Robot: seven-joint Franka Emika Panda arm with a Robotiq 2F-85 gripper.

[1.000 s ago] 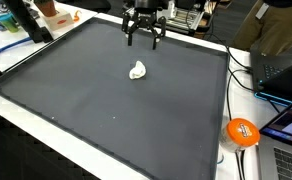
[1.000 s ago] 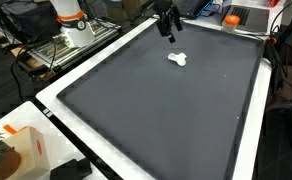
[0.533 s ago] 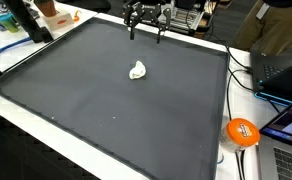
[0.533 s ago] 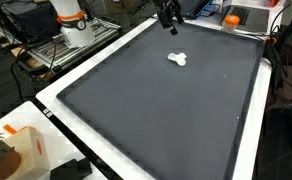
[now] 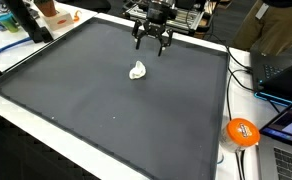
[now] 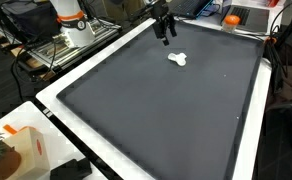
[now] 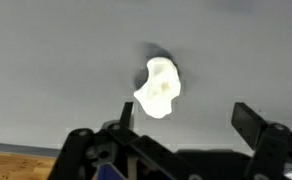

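Here we see the gripper (image 5: 151, 44) hanging above the dark mat (image 5: 96, 100), jaws spread wide, near the small white lump (image 5: 138, 70) but not touching it.

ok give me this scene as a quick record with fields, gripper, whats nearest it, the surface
gripper: Robotiq gripper, open, holding nothing, hovers over the far part of the mat
nearest thing: small white lump, lying on the mat, not touched; the wrist view shows it ahead between the fingers
surface: dark mat
off the mat: orange round object at the table's edge
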